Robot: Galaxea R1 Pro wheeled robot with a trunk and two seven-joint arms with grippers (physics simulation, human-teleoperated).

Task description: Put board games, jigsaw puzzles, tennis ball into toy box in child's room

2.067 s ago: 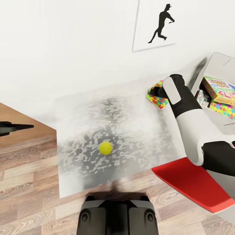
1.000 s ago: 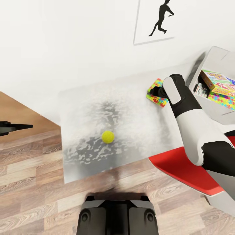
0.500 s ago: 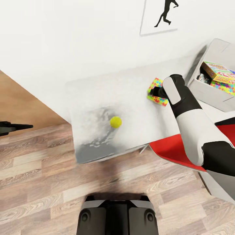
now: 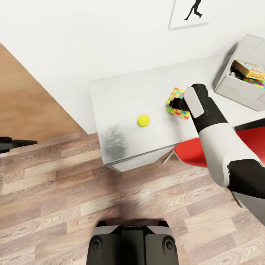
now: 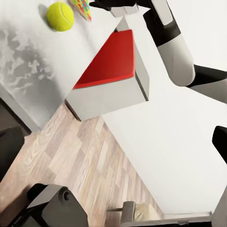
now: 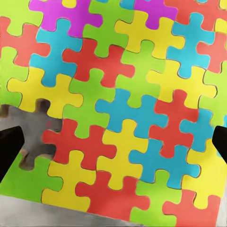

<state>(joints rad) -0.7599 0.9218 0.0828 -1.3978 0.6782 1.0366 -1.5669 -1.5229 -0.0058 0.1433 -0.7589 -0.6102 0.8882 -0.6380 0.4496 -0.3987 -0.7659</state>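
Pale grey table (image 4: 121, 99): jigsaw puzzle (image 6: 123, 104) of bright interlocking multicoloured pieces.

No readable text, labels, brands or numbers anywhere in these views.

The colourful game boxes (image 4: 248, 70) in the grey bin (image 4: 235, 88), at the upper right of the head view, carry printed lettering, but it is too small and blurred to read. The wall print (image 4: 191, 13) at the top edge shows a black figure and no words. The puzzle panel (image 6: 118, 104) bears only coloured interlocking shapes.
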